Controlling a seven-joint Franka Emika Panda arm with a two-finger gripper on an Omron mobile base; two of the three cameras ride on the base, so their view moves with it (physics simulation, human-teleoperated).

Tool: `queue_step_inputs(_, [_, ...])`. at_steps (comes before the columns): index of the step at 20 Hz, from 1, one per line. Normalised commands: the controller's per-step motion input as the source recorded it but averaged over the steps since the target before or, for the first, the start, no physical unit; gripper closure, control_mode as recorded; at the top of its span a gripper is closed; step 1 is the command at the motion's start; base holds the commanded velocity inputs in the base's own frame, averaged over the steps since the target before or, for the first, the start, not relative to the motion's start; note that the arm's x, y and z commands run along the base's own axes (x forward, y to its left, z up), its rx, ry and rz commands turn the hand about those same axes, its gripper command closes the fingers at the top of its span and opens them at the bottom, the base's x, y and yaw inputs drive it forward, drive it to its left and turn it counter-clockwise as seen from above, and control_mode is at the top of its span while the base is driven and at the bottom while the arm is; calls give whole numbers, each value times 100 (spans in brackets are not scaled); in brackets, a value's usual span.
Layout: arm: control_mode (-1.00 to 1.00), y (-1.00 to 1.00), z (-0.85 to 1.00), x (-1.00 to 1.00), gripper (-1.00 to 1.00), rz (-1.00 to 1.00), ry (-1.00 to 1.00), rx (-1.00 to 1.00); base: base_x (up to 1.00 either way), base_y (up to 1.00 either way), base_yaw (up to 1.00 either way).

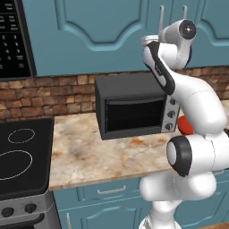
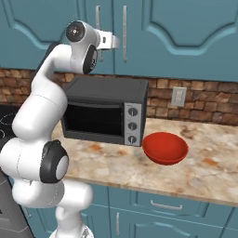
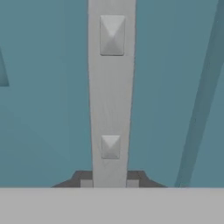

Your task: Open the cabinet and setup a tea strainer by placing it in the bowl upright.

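Hand view shows the tool (image 3: pixel 109 181) straddling the cabinet (image 3: pixel 43 109) handle (image 3: pixel 111 96).

The white arm (image 2: pixel 44 121) is rising from the lower left and reaching up toward the teal cabinet (image 2: pixel 176 32), whose doors are sitting closed. Its hand (image 2: pixel 106 41) is pressing up at the left of two long silver handles (image 2: pixel 98 21), with the other handle (image 2: pixel 124 33) hanging just beside it; the fingers are straddling the handle. Below, a black toaster oven (image 2: pixel 104 111) is standing on the marbled counter (image 2: pixel 204 176) against the brick wall (image 2: pixel 204 100). A red bowl (image 2: pixel 165 148) is sitting just right of the oven, near the counter's middle.
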Motion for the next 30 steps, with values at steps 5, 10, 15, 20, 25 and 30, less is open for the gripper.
queue_step_inputs(5, [-100, 6, 4, -36, 100, -13, 0, 0, 0, 0, 0])
queue_step_inputs(10, [-100, 23, 9, -60, 100, -16, 0, 0, 0, 0, 0])
queue_step_inputs(15, [-100, 35, 10, -81, 100, -16, 0, 0, 0, 0, 0])
queue_step_inputs(20, [-100, 44, 1, -81, 100, -17, 0, 0, 0, 0, 0])
queue_step_inputs(25, [-100, 41, 0, -86, 100, -15, 0, 0, 0, 0, 0])
queue_step_inputs(30, [-100, 36, 0, -77, 100, -11, 0, 0, 0, 0, 0])
